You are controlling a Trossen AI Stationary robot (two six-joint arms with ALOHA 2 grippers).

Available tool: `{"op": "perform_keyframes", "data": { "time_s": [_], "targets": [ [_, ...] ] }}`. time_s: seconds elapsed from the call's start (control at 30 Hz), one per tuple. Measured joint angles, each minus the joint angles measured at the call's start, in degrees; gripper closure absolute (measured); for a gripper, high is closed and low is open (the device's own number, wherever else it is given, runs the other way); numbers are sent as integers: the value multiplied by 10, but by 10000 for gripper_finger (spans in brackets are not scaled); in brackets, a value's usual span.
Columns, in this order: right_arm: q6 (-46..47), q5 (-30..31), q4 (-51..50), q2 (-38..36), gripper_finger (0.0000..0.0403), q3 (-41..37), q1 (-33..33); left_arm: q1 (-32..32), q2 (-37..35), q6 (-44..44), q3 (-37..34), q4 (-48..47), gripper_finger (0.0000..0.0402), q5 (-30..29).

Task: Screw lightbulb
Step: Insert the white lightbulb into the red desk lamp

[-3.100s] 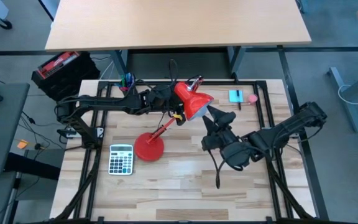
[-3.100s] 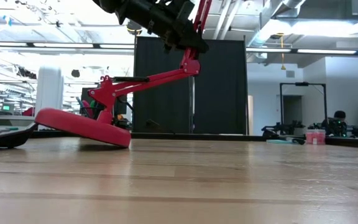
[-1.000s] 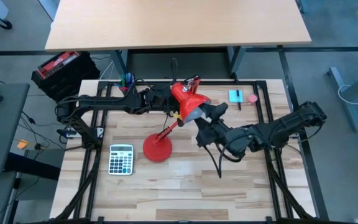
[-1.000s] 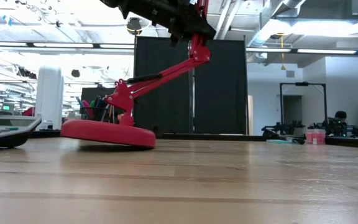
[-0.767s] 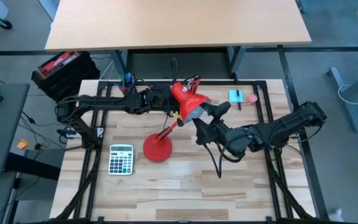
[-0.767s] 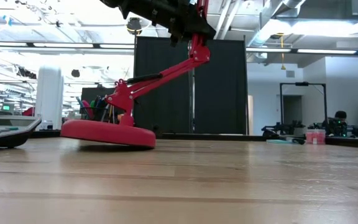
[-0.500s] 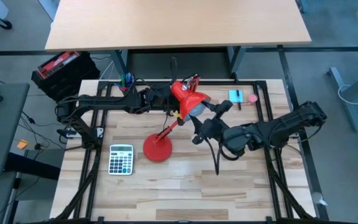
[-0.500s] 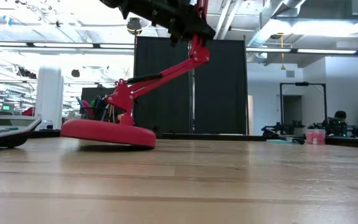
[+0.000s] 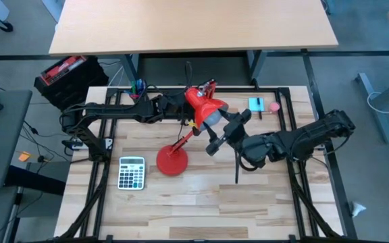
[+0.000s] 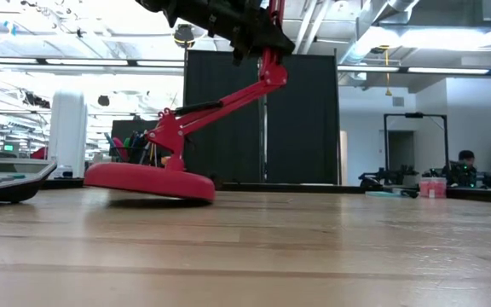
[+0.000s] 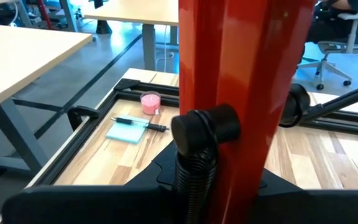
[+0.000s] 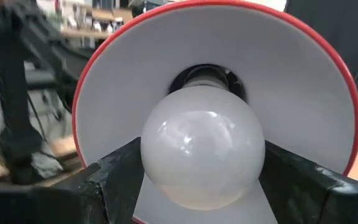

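A red desk lamp stands with its round base (image 9: 171,162) on the table, and its cone shade (image 9: 204,106) is raised toward the far middle. My left gripper (image 9: 181,110) is shut on the lamp's upper arm just behind the shade. My right gripper (image 9: 221,129) is at the shade's mouth, shut on the pale white lightbulb (image 12: 201,146). The bulb's narrow base sits in the socket (image 12: 207,74) inside the white-lined shade (image 12: 297,87). My left gripper holds the lamp's red upper arm (image 11: 244,149) close behind the shade, coming level from the table's left. The arm itself hides the fingertips. The shade is held up above the table, while the base rests on the wood. My right gripper pinches the bulb's round glass (image 12: 166,155) at its widest part between its two fingers (image 12: 114,183). The fingers come from the table's right, slanting up into the shade's mouth. The bulb points base-first into the socket, clear of the table.
A calculator (image 9: 132,173) lies left of the lamp's base. A blue notepad (image 9: 256,104) with a pen and a small pink cup (image 9: 274,106) sit at the far right. Bare wood lies toward the near edge. Black frame rails run along the table's sides.
My right gripper has turned about its own axis at the shade's mouth, with the bulb between its fingers, and has edged slightly toward the shade. The lamp's base has shifted a little to the right, and my left gripper has moved up slightly.
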Motion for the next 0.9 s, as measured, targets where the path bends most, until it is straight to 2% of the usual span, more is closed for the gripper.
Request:
{"op": "perform_keyframes", "data": {
  "time_s": [0.13, 0.37, 0.9],
  "targets": [
    [100, -3, 1, 0, 106, 0, 0, 0, 0, 0, 0, 2, 343, 0],
    [161, -3, 2, 0, 106, 0, 0, 0, 0, 1, 0, -2, 343, 0],
    [176, -3, 1, 0, 104, 0, 0, -1, 0, 2, 0, -10, 343, 0]
  ]
}}
